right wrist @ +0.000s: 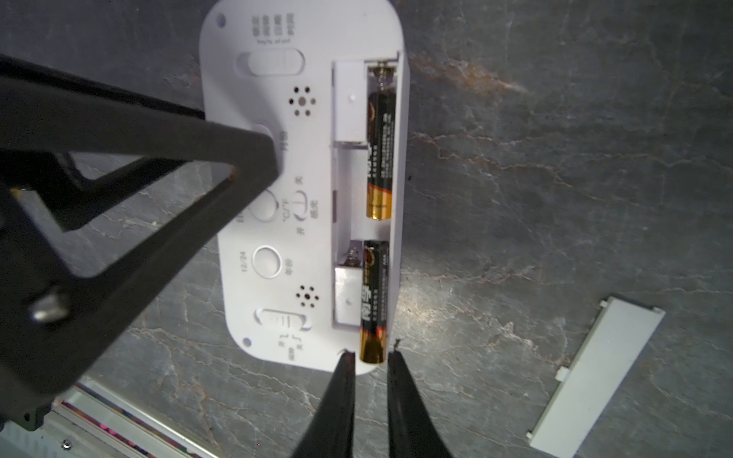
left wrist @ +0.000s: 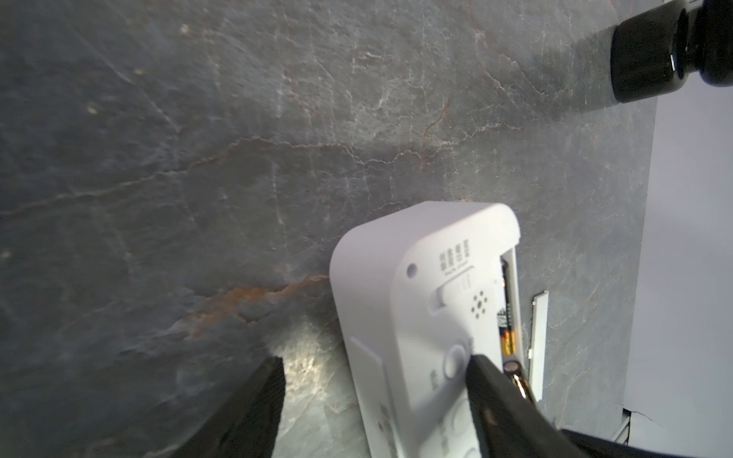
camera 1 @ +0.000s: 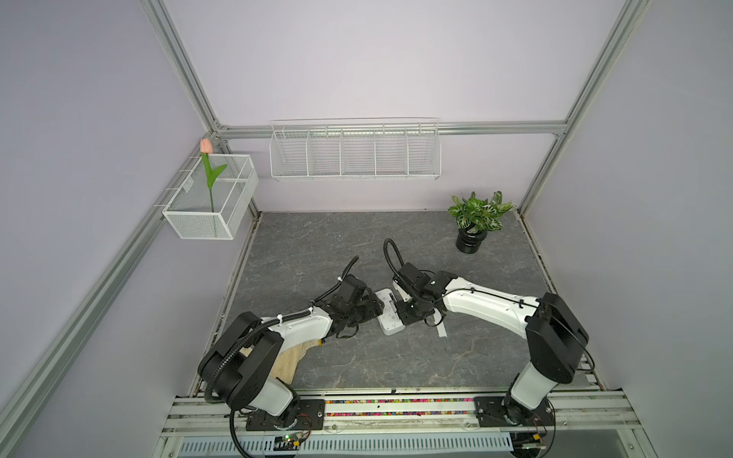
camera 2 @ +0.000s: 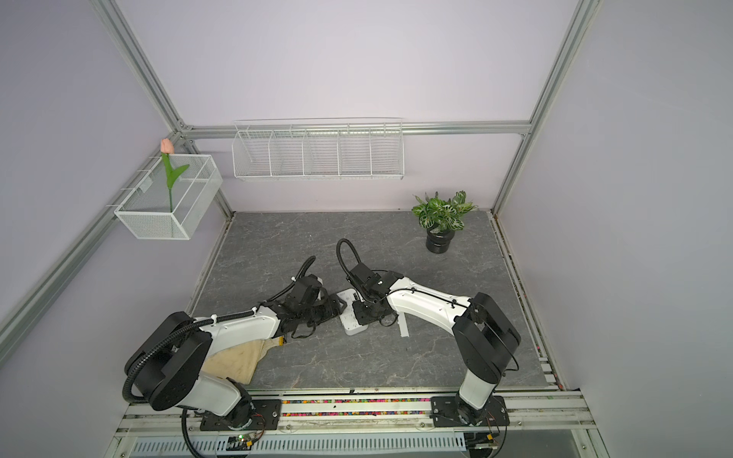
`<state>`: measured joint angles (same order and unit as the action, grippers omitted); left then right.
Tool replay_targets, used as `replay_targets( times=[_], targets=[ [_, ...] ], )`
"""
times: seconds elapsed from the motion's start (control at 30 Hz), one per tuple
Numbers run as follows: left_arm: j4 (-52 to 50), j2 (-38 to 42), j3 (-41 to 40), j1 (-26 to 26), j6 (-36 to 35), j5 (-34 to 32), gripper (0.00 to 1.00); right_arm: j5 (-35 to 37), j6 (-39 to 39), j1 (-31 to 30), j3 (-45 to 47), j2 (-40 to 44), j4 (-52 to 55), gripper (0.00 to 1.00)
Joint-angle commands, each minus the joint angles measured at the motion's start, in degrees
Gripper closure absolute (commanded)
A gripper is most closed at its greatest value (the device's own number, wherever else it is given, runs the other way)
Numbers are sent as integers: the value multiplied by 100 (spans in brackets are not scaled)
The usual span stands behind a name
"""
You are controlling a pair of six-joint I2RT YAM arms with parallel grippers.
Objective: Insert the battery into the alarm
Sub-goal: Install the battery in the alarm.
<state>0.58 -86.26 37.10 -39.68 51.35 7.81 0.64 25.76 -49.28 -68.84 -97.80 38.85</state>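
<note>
The white alarm (camera 1: pixel 390 317) (right wrist: pixel 313 246) lies back-up on the table between my two grippers, its battery slot uncovered. One black-and-gold battery (right wrist: pixel 380 158) sits flat in the slot. A second battery (right wrist: pixel 373 301) lies slanted, one end in the slot and its gold end sticking out over the alarm's rim. My right gripper (right wrist: pixel 373 353) is barely open; its tips flank that gold end with a thin gap on each side. My left gripper (left wrist: pixel 375 361) is open. One of its fingers (right wrist: pixel 254 158) rests on the alarm's back, the other stands beside the alarm on the table.
The thin white cover strip (right wrist: pixel 595 376) (camera 1: pixel 441 328) lies on the table just right of the alarm. A potted plant (camera 1: pixel 474 222) stands at the back right. A beige cloth (camera 1: pixel 289 361) lies under the left arm. Wire baskets (camera 1: pixel 210 198) hang on the walls.
</note>
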Motion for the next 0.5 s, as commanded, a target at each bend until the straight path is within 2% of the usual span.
replay_targets(
  times=[0.0, 0.47],
  targets=[
    [-125, -143, 77, -46, -70, -17, 26, 75, 48, -27, 22, -149, -13, 81],
    [-119, -225, 67, -117, -68, 46, 29, 141, 57, -31, -109, -326, -39, 84]
  ],
)
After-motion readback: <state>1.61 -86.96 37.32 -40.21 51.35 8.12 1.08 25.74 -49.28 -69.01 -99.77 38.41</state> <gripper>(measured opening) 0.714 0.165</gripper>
